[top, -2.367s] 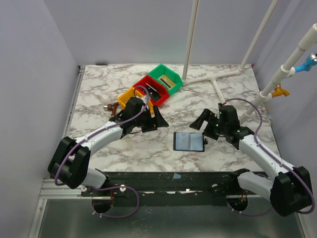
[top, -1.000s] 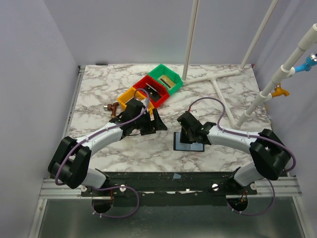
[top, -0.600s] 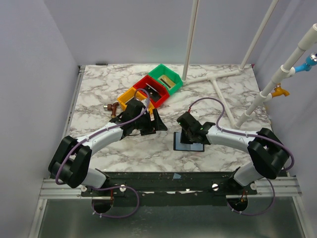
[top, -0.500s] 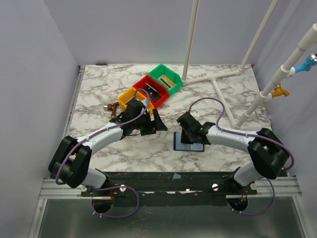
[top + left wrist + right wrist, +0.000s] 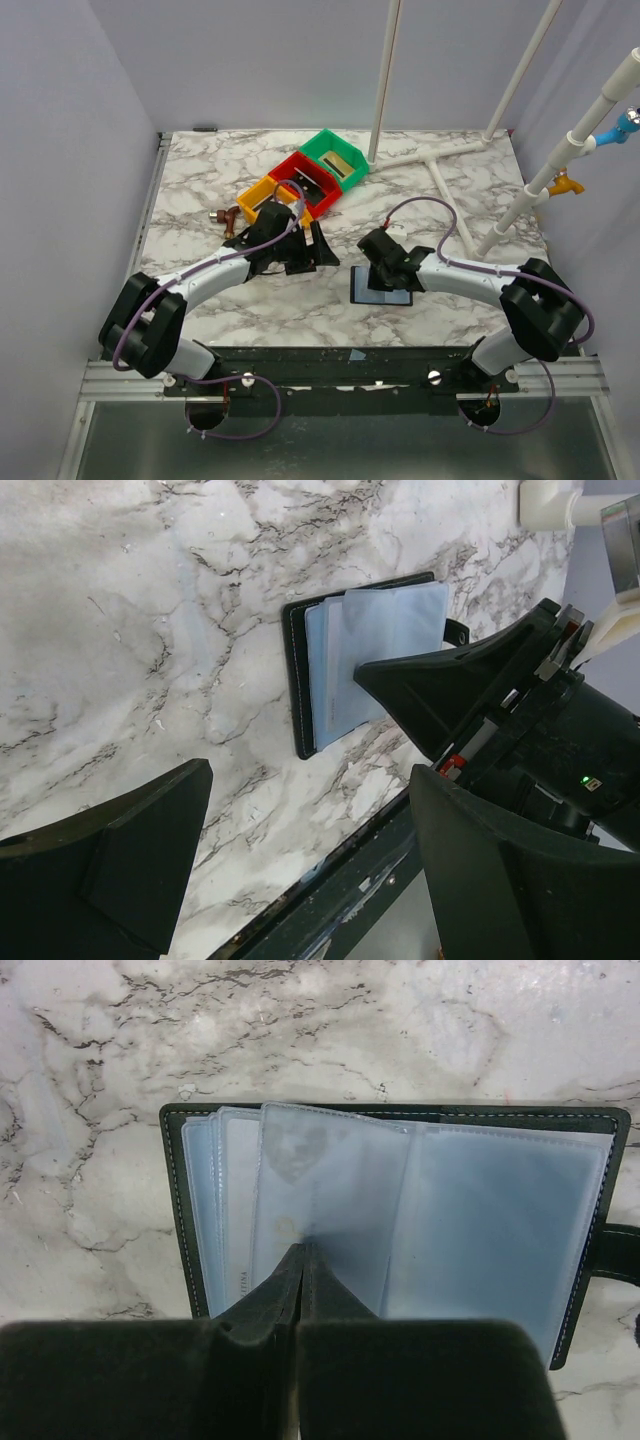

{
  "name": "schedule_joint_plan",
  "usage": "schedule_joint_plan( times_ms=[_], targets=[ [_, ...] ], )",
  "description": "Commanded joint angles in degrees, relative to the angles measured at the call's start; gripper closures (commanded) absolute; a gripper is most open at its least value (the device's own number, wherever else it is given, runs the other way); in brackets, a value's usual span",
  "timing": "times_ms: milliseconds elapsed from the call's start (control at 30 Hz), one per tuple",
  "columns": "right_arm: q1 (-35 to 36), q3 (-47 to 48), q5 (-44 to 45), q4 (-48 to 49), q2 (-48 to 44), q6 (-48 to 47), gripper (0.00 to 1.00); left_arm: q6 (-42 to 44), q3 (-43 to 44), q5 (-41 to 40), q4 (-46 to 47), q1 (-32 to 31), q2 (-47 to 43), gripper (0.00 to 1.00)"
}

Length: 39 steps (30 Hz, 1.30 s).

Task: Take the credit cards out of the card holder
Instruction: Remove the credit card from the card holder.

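Clear limp sleeves [image 5: 500, 1220] hold thin, probably stiff credit cards [image 5: 236, 1210] in the card holder [image 5: 172, 1222]; pinch a card edge. Right hand [image 5: 301, 1256] clenched against one sleeve; left hand [image 5: 310, 770] released.

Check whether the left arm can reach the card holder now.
Probably yes: the open left gripper hovers beside the card holder, its left edge bare; the shut right gripper rests on its middle.

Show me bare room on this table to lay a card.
Bare table: the far-left corner behind the bins, and the near strip left of the card holder. Crowded: the middle, around the bins, left end effector and right end effector.
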Motion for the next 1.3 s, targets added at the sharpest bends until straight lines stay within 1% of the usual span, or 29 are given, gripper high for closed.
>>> schedule_joint_plan(
  times_ms=[0, 467, 833, 1067, 1267],
  targets=[
    [0.28, -1.28, 3.76, -2.63, -0.82, 1.5, 0.99, 0.85, 0.96, 1.55, -0.75, -0.65, 0.92, 0.17],
    [-1.62, -4.06, 4.26, -3.07, -4.92, 3.47, 0.99, 0.74, 5.52, 3.56, -0.64, -4.48, 4.82, 0.17],
    [-4.02, -7.18, 2.02, -1.43, -6.76, 3.85, 0.99, -0.62, 11.14, 5.37, 0.68, -7.79, 11.26, 0.22],
    [-4.72, -8.7, -0.51, 0.9, -6.67, 3.81, 0.99, -1.35, 13.95, 6.06, 1.6, -9.03, 15.57, 0.32],
    [-5.66, -10.3, -2.77, 2.78, -6.84, 3.88, 0.99, -1.82, 15.39, 6.44, 2.61, -9.62, 19.37, 0.51]
  ],
)
